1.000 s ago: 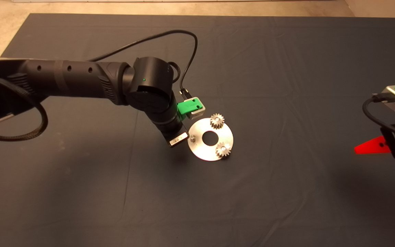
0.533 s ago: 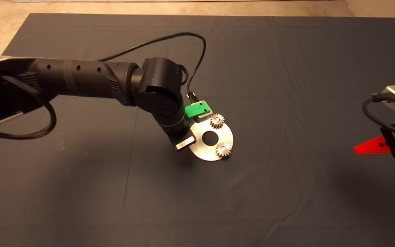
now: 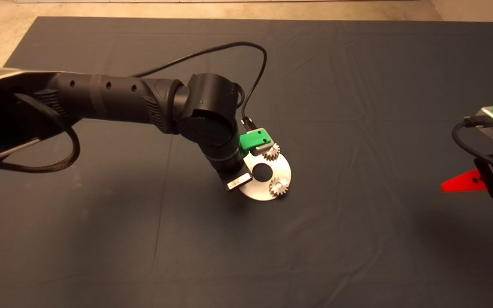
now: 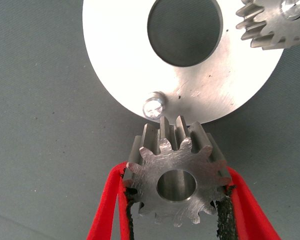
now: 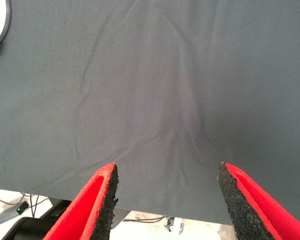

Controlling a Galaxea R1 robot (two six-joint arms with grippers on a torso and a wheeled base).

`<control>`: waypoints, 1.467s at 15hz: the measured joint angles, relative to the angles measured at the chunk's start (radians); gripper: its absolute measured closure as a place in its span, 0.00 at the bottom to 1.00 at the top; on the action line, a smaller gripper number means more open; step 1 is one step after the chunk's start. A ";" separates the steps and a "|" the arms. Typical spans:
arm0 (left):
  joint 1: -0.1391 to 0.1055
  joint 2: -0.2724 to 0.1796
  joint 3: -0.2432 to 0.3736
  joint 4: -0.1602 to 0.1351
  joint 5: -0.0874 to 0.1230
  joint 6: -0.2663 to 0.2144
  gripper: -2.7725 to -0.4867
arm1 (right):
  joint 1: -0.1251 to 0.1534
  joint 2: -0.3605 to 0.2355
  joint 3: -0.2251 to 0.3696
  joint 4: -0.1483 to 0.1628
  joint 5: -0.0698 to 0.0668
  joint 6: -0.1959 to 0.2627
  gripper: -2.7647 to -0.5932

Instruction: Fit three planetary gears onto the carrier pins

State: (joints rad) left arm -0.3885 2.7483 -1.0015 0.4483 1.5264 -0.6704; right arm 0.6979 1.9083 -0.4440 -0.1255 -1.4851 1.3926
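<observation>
The left gripper (image 4: 176, 210) is clamped on a small silver-grey toothed metal gear (image 4: 176, 175), its black pads pressing opposite sides of the teeth and the centre hole facing the wrist camera. Just beyond the jaws stands the one bare short silver pin (image 4: 154, 106), near the edge of the flat round silver carrier disc (image 4: 120, 65); the gear's hole is not yet over it.

Over the last second the left arm has edged a little way level at the disc's rim, so in the head view it now hides the bare pin. I judge this to be the final approach for the third gear: its hole needs lining up with the pin before lowering.

Farther out, two matching gears (image 3: 279, 186) (image 3: 272, 152) already sit on their pins, across the disc's large centre hole.

Well apart, at the dark mat's (image 3: 357, 256) right side, the right gripper (image 5: 165, 200) waits with fingers spread, holding nothing.

No brand, label or writing is legible anywhere.
</observation>
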 joint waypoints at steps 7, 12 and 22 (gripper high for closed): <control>0.000 0.003 -0.014 0.000 0.000 0.001 0.91 | 0.000 0.000 0.000 0.000 0.001 0.000 0.59; 0.001 0.011 -0.045 -0.002 0.001 0.002 0.91 | 0.000 0.000 0.000 0.000 0.002 0.000 0.59; 0.020 0.022 -0.063 -0.002 0.000 0.004 0.91 | 0.000 0.000 0.001 0.001 0.001 0.000 0.59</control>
State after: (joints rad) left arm -0.3685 2.7706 -1.0640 0.4464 1.5264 -0.6668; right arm 0.6981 1.9083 -0.4434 -0.1249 -1.4836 1.3926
